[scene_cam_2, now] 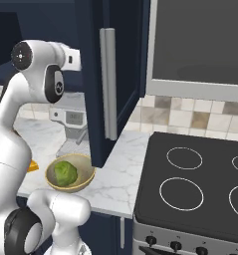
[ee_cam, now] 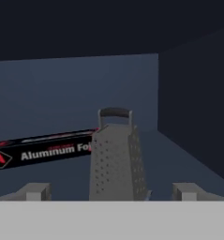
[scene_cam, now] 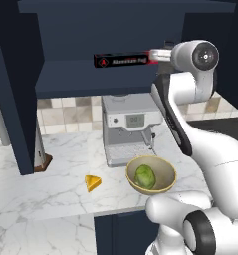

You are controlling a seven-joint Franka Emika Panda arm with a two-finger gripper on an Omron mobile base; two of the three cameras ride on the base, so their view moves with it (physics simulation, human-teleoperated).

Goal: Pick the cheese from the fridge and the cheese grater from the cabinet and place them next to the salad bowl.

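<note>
The dark grey cheese grater (ee_cam: pixel 115 159) stands upright on the shelf of the navy wall cabinet (scene_cam: pixel 90 30), straight ahead of my gripper (ee_cam: pixel 112 192). The gripper is open, one fingertip (ee_cam: pixel 36 191) on each side of the grater's base, and holds nothing. My hand (scene_cam: pixel 160 54) reaches into the cabinet at shelf height. The yellow-orange cheese (scene_cam: pixel 93 183) wedge lies on the marble counter (scene_cam: pixel 51 199), left of the tan salad bowl (scene_cam: pixel 151 174) with its green ball (scene_cam_2: pixel 65 173). The fridge is out of view.
A long black-and-red aluminium foil box (ee_cam: pixel 43 152) lies on the shelf just left of the grater. A grey coffee machine (scene_cam: pixel 128 127) stands behind the bowl. An open navy cabinet door (scene_cam_2: pixel 115 74) hangs beside my arm. A black stove (scene_cam_2: pixel 190 184) is at the right.
</note>
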